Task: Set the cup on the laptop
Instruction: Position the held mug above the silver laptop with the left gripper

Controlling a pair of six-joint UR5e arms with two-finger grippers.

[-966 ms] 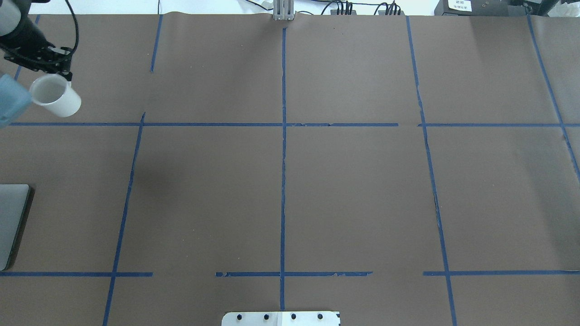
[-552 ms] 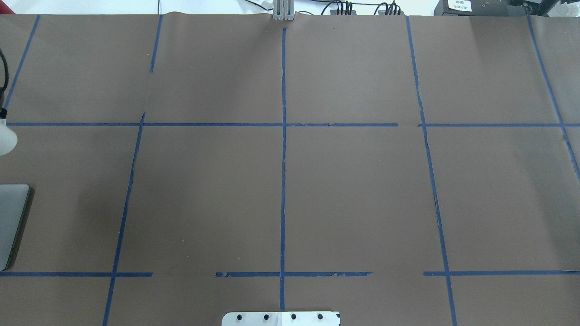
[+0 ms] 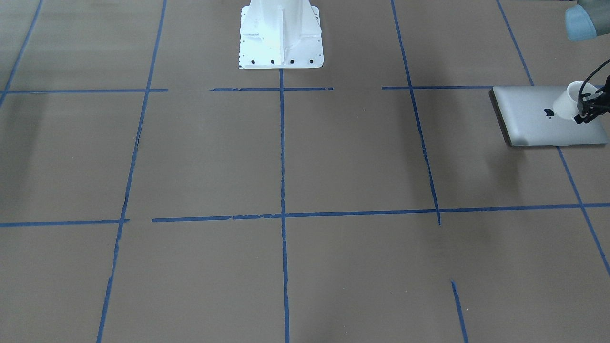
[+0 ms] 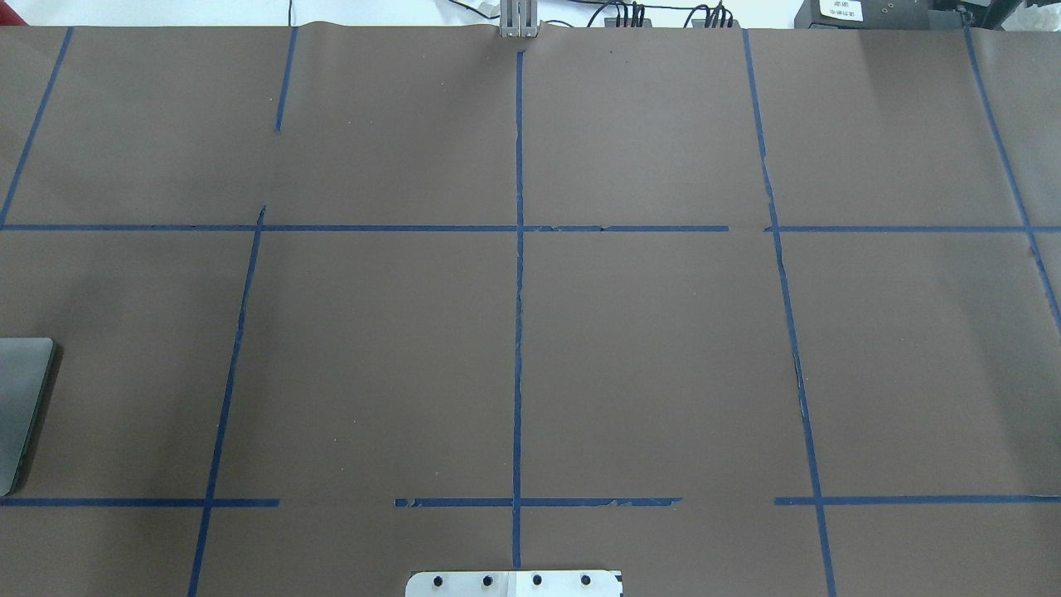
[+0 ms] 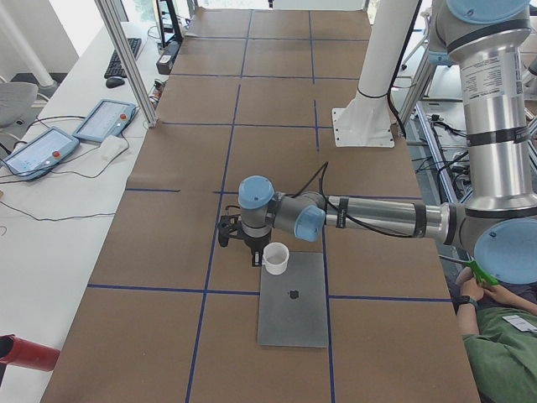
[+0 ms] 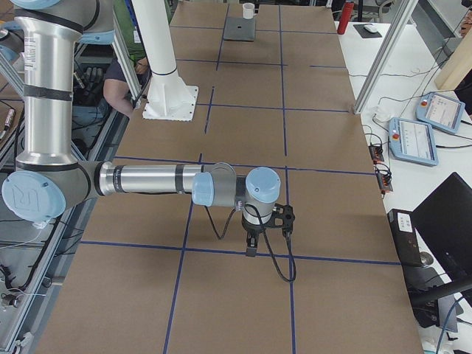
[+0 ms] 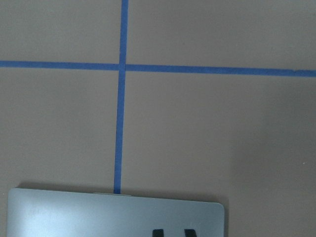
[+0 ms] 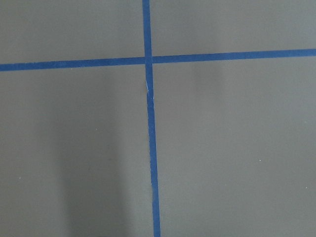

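Progress looks well advanced, though the placing is not yet finished. The brown paper-covered tabletop (image 3: 333, 157), gridded with blue tape lines (image 3: 282, 157), carries the thin flat silver-grey laptop (image 3: 533, 119). It lies closed near the robot's left end, its dark logo facing up.

Over that lid, just beside the logo on the side away from the robot, is the small white tapered cup (image 3: 567, 102). Its open rim faces up and, in the front-facing view, it appears slightly tilted. The pictures do not show whether its base already touches the lid or hangs just above it. The overhead view cuts off everything but the laptop's edge.

The left gripper (image 3: 585, 109) sits against the cup's side with its fingers closed narrowly, and I judge that it is gripping the cup. What remains, by my reading, is to set the cup flat on the lid, let go and lift clear. A tilted base could rock when freed.

The right gripper (image 6: 252, 247) hangs over bare tabletop well apart from all this. I cannot tell whether its fingers are wide or narrow.
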